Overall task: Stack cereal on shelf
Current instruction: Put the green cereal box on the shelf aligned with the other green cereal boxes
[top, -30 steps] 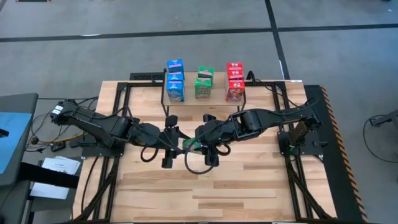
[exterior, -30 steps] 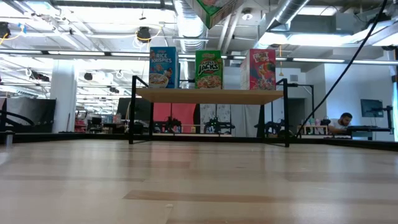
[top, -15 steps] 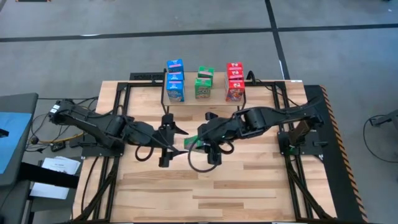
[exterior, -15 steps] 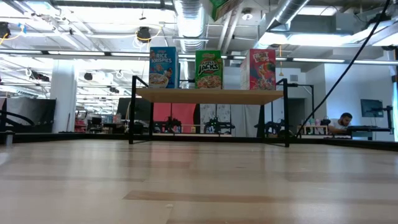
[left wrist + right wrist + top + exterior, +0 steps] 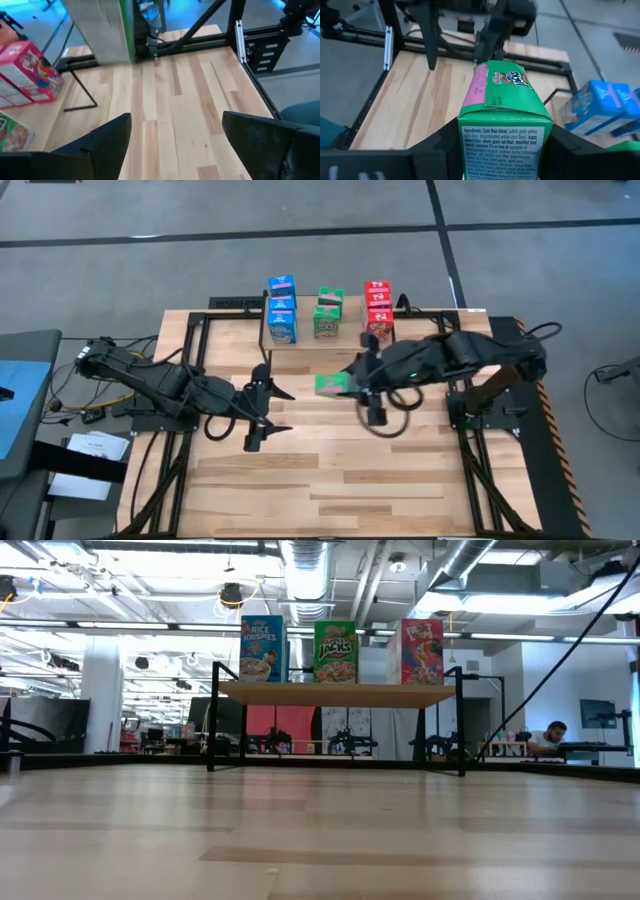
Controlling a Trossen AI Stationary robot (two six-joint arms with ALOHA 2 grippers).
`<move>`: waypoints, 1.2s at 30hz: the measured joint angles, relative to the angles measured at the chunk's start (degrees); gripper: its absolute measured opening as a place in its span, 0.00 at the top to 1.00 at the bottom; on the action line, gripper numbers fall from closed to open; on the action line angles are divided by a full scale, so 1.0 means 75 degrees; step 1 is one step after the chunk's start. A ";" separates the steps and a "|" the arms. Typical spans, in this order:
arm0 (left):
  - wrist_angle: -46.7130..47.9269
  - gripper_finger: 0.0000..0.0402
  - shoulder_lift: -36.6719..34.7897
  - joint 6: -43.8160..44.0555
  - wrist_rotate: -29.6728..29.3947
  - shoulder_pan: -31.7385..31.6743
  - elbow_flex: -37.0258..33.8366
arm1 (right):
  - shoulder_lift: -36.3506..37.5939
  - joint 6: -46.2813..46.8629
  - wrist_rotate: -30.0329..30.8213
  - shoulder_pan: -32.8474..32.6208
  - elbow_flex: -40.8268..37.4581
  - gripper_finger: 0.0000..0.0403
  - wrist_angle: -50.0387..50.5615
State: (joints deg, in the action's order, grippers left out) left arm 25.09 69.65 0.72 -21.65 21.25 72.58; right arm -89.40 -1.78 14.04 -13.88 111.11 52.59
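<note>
The right gripper (image 5: 350, 385) is clamped on a green cereal box (image 5: 331, 385), carried clear of the tabletop (image 5: 400, 470) just in front of the shelf (image 5: 335, 693). From the right wrist camera the green cereal box (image 5: 502, 125) sits squarely between that arm's two dark fingers (image 5: 427, 152), ingredients panel facing the lens, a pink side panel visible along one edge. The left gripper (image 5: 268, 408) hangs over the middle-left of the table, well apart from the carried box, its jaws spread wide with nothing between them; the left wrist camera shows bare planks between its fingers (image 5: 102, 145). On the shelf, seen from above, stand a blue row (image 5: 282, 308), a green row (image 5: 328, 313) and a red row (image 5: 377, 310), side by side in that order from the left arm's side to the right arm's. The blue and red rows each appear three boxes deep; the green appears to hold two. The table-level camera shows the front faces of a blue box (image 5: 262, 648), a green box (image 5: 335, 651) and a red box (image 5: 421, 652) upright on the board, with black legs beneath. Neither gripper appears in that view. A seated person (image 5: 548, 737) is visible in the room far behind the table.
</note>
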 joint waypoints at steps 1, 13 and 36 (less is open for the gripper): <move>0.0038 0.24 0.0001 0.0063 0.0002 0.0011 0.0000 | 0.0114 -0.0123 0.0003 -0.0021 0.0000 0.49 0.0023; 0.0185 0.24 0.0009 0.0480 0.0012 0.0009 0.0000 | 0.1748 -0.0678 0.0003 -0.0151 -0.2222 0.49 -0.0768; 0.1595 0.24 0.0015 0.1568 -0.0185 0.0006 -0.0003 | 0.2495 -0.1049 0.0999 0.1302 -0.7893 0.48 -0.8708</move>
State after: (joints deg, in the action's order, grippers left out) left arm 37.05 69.76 12.48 -23.04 21.30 72.55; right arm -70.69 -9.64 21.54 -4.11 51.91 -12.72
